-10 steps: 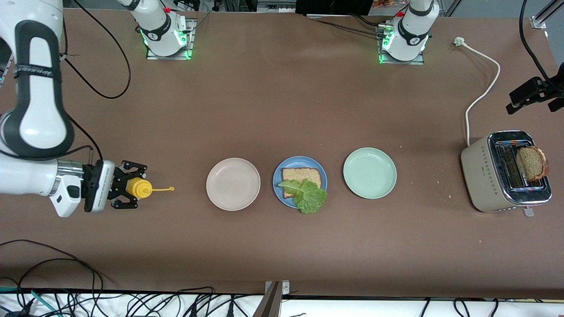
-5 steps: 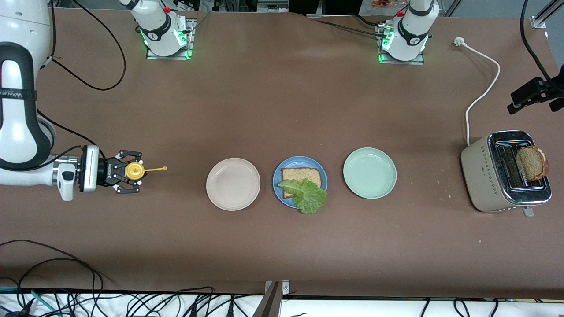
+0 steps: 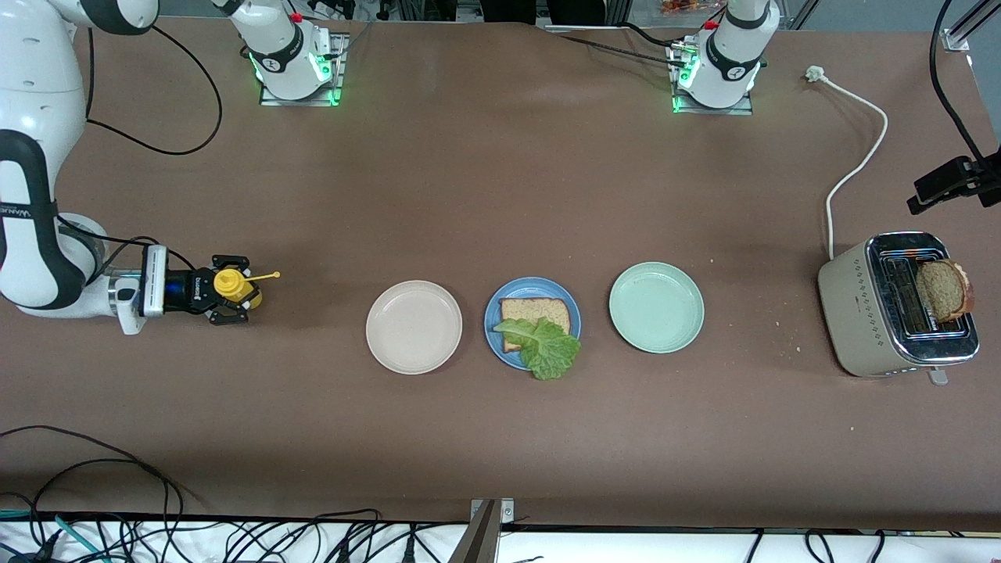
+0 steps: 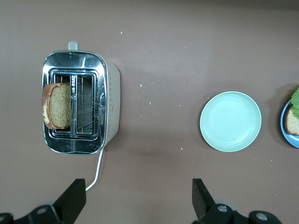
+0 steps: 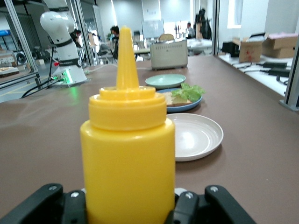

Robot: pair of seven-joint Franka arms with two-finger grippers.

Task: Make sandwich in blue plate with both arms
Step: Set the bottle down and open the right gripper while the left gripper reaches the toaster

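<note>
Three plates in a row mid-table, gaps between them, none touching: beige plate (image 3: 414,327), blue plate (image 3: 532,322), green plate (image 3: 656,307). Blue plate holds one bread slice (image 3: 535,317) with lettuce (image 3: 545,348) hanging past its rim. Right gripper (image 3: 227,290) clamped on upright yellow bottle (image 3: 230,286), near the right arm's end. Left gripper (image 4: 138,200) spread wide over bare table beside toaster (image 3: 895,305).

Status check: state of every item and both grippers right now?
blue plate: holds one bread slice with a lettuce leaf on it; no top slice.
toaster: second bread slice sticking up from a slot.
beige plate: nothing on it.
mint-green plate: nothing on it.
yellow squeeze bottle: upright, cap off its nozzle, hanging by a tether.
right gripper: shut on the yellow squeeze bottle.
left gripper: open, above the table between toaster and mint-green plate.
</note>
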